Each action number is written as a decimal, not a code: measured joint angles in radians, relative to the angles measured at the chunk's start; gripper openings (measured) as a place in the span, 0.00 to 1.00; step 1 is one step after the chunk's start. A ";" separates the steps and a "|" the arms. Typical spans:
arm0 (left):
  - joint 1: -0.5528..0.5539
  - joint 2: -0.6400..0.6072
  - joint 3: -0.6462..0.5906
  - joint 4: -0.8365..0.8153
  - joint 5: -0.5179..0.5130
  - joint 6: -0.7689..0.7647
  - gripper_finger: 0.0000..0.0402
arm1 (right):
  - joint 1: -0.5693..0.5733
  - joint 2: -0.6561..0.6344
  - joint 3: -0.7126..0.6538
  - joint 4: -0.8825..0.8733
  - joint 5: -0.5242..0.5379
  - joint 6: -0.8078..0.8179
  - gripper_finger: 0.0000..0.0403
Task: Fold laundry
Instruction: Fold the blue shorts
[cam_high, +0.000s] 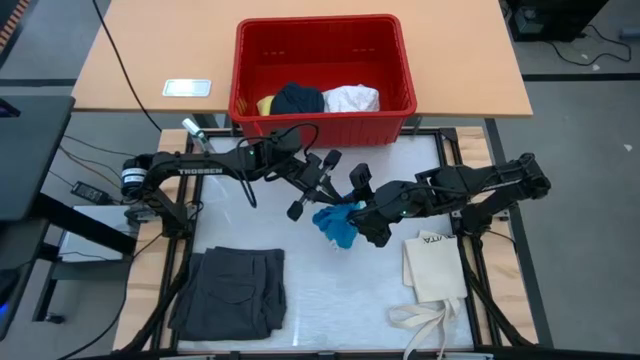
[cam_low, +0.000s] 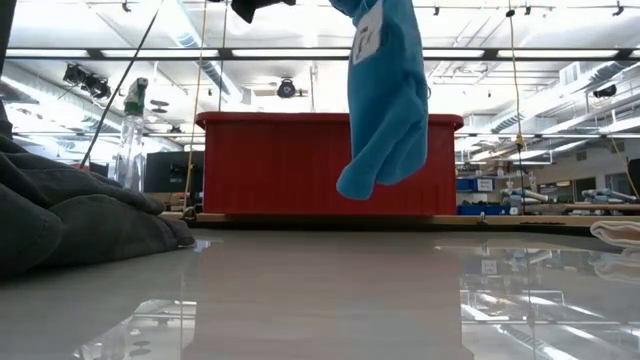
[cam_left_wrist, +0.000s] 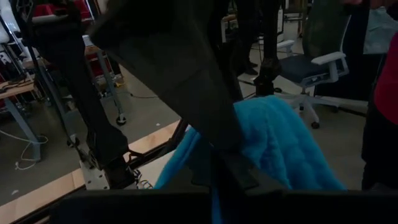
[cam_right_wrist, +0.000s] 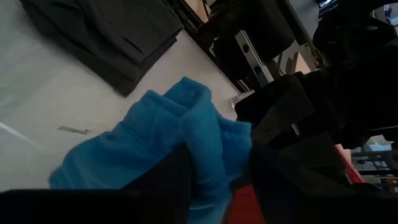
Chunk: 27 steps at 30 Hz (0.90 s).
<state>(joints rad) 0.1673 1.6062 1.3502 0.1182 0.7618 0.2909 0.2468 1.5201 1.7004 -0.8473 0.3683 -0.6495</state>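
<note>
While cloths fill red basket (cam_high: 322, 50).

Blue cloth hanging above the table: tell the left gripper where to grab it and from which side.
The blue cloth hangs above the table from the left gripper as the right one closes on it, its lower end dangling free and bunched. Probably best for the left gripper to let the right one take it, then pinch that free lower edge, coming in level from its own side, opposite the right gripper, so both can spread the cloth flat.

I see the bin (cam_high: 322, 70) behind the mat (cam_high: 330, 290), shorts (cam_high: 232, 290) front left, tote bag (cam_high: 435, 268) front right, and a cloth (cam_high: 338, 222) hanging mid-table between both grippers.
</note>
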 joint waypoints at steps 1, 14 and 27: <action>0.003 0.000 0.000 0.003 0.001 -0.001 0.02 | 0.001 0.000 0.000 -0.001 0.000 0.000 0.35; 0.105 -0.015 0.002 0.001 -0.042 -0.351 0.08 | -0.003 -0.036 -0.001 -0.013 0.128 0.175 0.07; 0.297 -0.124 0.002 -0.290 -0.128 -0.535 0.43 | -0.033 -0.193 -0.050 -0.244 0.497 1.035 0.07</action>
<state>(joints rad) 0.4645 1.4818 1.3525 -0.1715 0.6342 -0.2439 0.2138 1.3275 1.6499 -1.0912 0.8655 0.3860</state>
